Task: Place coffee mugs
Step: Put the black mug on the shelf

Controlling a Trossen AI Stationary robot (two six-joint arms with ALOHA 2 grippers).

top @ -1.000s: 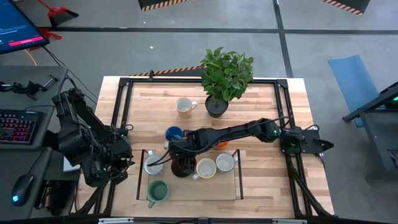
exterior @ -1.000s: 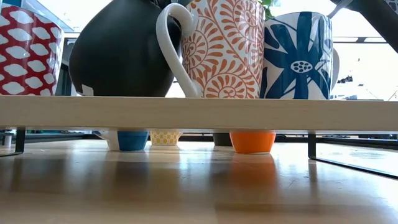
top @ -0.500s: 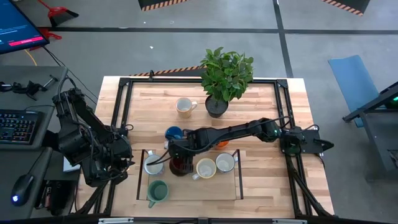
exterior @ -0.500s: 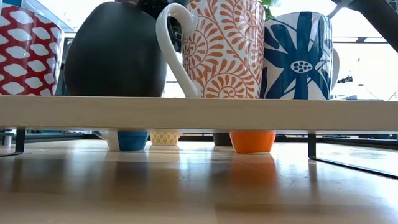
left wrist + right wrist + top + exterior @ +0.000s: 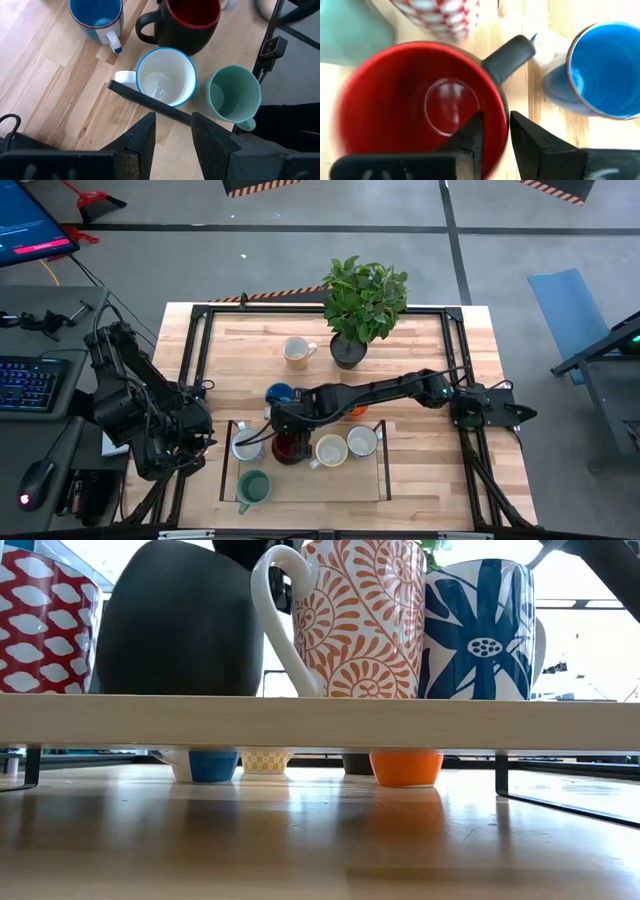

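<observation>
Dark red mug (image 5: 288, 447) now lower and squarer than 1 s ago, base apparently down on the tray (image 5: 370, 485) near its far edge, between 2 white mugs. Right gripper (image 5: 493, 137) parted around the rim, 1 finger inside. Placement nearly done; release under way. Left gripper (image 5: 172, 132) apart, waiting over the tray's left end.
</observation>
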